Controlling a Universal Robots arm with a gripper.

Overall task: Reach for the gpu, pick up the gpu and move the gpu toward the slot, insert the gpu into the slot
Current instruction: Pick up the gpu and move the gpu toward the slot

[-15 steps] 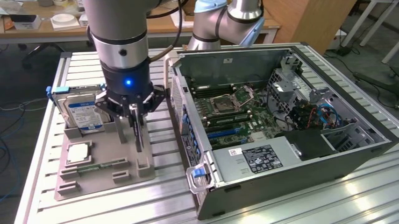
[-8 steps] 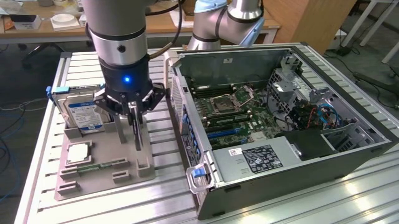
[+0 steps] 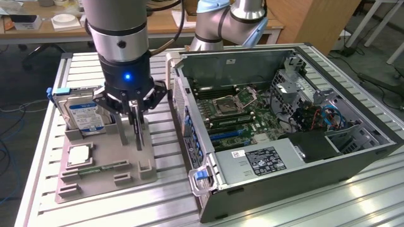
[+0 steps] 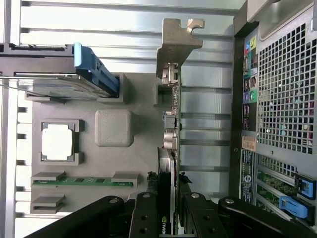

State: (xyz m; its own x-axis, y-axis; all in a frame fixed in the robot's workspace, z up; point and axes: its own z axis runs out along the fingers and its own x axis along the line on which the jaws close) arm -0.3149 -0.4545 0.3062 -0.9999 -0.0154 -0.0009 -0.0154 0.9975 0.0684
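A ribbed aluminium table point(image 3: 353, 203) carries everything. On the exterior view's right stands a big dark computer case point(image 3: 284, 182) with its side off, and a green motherboard point(image 3: 249, 128) lies flat inside it. On the exterior view's left sits a grey moulded parts holder point(image 3: 107, 182). A boxy silver hard drive with a blue-white label point(image 3: 82, 116) stands in the holder's far end. A small square silver chip point(image 3: 79, 155) and a thin green memory stick point(image 3: 101, 168) lie in pockets nearer the camera. The gpu point(image 4: 171, 111), a thin green circuit card with a pale metal bracket at its far end, hangs on edge above the side of the holder that faces the case. Its lower edge hangs clear above the holder. The slot point(image 3: 223, 135) is one of the long narrow plastic strips on the motherboard, and I cannot say which. It is well apart from the card, with the case wall between them. As I judge it, the reach is done and the card is grasped and lifted, while carrying the card across and seating it remain. The black hand point(image 4: 168, 213) hangs straight down over the near part of the card. Its fingers point(image 4: 146, 218) are drawn partly together, one on each face, and appear clamped on the card's upper edge.
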